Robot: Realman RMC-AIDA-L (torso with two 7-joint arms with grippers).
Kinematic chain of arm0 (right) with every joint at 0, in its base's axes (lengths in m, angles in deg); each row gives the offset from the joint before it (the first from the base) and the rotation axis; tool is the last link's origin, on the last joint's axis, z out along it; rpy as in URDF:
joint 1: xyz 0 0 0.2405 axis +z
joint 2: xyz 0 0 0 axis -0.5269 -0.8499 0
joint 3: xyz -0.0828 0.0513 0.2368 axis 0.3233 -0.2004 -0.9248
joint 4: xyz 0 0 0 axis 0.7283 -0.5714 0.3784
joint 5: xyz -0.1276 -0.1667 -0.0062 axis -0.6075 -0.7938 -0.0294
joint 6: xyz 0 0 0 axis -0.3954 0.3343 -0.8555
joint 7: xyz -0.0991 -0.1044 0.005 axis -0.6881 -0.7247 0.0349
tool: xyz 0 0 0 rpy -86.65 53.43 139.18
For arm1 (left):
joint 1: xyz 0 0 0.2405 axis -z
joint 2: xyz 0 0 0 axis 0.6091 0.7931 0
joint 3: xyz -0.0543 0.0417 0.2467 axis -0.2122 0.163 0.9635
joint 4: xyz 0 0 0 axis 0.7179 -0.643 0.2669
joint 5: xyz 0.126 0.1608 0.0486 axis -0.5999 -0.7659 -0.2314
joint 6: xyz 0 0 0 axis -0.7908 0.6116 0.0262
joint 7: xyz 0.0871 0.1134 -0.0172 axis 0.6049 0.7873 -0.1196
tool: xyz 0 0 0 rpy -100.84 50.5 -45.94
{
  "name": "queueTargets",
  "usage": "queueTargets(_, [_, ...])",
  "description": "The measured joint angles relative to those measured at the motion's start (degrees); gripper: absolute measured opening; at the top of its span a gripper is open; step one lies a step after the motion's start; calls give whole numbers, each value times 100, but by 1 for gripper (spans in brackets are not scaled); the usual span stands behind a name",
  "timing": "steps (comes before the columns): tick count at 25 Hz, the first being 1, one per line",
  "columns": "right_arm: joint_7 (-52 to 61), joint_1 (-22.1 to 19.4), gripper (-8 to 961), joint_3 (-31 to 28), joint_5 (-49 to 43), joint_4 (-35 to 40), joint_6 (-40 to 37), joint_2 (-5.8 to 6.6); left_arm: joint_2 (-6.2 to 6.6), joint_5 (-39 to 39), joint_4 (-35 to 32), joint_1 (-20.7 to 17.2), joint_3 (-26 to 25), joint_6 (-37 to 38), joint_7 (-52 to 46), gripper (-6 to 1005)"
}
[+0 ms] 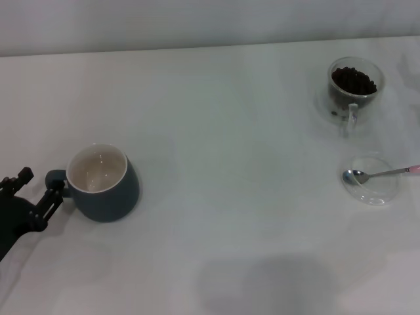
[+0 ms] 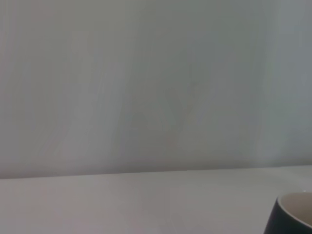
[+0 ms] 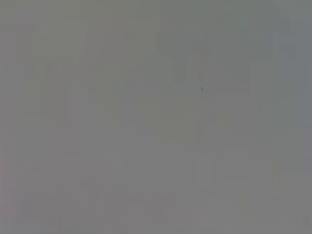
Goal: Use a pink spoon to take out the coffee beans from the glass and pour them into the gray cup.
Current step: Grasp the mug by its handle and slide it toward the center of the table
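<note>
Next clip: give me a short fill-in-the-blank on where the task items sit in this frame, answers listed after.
1. The pink spoon rests with its bowl on a flat clear ____.
2. The coffee beans are inside the ____.
3. The gray cup holds ____ beans.
4. The hand beside the gray cup's handle is the ____ hand.

Missing words: glass dish; glass; no; left

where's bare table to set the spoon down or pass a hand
Widest bare patch: mid-table, between the gray cup and the glass. Crowded by the right edge: glass, dish and spoon sit close together. The left gripper sits beside the cup's handle.
</note>
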Motion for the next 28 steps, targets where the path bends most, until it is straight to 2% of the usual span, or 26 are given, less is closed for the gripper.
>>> queueTargets(5, [0, 24, 864, -16, 7, 13, 0, 3, 3, -12, 25, 94, 0, 131, 5, 602])
queueTargets(21, [-1, 41, 863, -53, 12, -2, 0, -3, -23, -15, 188, 138, -10, 240, 310, 221])
queueTargets(28, [3, 91, 863, -47, 12, -1, 0, 1, -35, -120, 402, 191, -8, 412, 388, 190])
